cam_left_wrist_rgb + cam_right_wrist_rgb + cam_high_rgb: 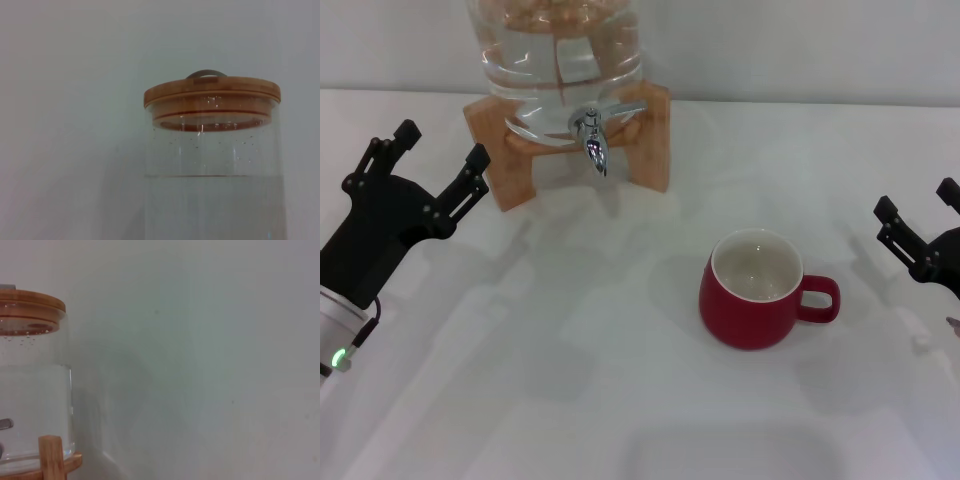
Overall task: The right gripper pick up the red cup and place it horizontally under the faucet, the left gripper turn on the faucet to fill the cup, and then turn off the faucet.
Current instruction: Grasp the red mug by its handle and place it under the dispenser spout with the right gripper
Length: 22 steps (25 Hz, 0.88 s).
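The red cup point(756, 293) stands upright on the white table, right of centre, its cream inside showing and its handle turned to the right. The chrome faucet point(592, 133) juts from a clear glass jar point(558, 60) on a wooden stand point(650, 140) at the back. My left gripper point(438, 165) hovers open at the left, level with the stand and apart from the faucet. My right gripper point(916, 222) is open at the right edge, some way right of the cup's handle. Neither holds anything.
The jar point(212, 165) holds water and carries a wooden lid point(212, 95); the right wrist view shows its side point(32, 405) and a stand post point(51, 457). A pale wall runs behind the table.
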Available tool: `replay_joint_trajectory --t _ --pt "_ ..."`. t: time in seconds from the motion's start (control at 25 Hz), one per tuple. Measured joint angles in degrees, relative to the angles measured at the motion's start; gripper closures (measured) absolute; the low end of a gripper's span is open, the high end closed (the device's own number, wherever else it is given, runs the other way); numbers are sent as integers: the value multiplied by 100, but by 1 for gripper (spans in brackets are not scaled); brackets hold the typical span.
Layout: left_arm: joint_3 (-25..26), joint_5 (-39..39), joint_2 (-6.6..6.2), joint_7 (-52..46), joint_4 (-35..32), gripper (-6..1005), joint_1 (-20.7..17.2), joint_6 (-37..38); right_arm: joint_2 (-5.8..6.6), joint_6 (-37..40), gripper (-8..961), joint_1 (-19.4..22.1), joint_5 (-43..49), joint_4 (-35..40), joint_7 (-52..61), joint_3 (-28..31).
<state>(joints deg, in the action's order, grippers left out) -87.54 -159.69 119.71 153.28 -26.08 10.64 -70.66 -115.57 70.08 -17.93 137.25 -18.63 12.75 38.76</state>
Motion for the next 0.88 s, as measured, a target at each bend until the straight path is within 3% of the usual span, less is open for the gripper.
replay_joint_trajectory --t 0.56,0.88 --pt "0 -1 -1 -6 7 125 0 0 -1 36 109 54 -3 78 -27 -1" --pt "0 0 -1 -9 22 124 -1 0 8 451 110 151 41 385 -40 -69"
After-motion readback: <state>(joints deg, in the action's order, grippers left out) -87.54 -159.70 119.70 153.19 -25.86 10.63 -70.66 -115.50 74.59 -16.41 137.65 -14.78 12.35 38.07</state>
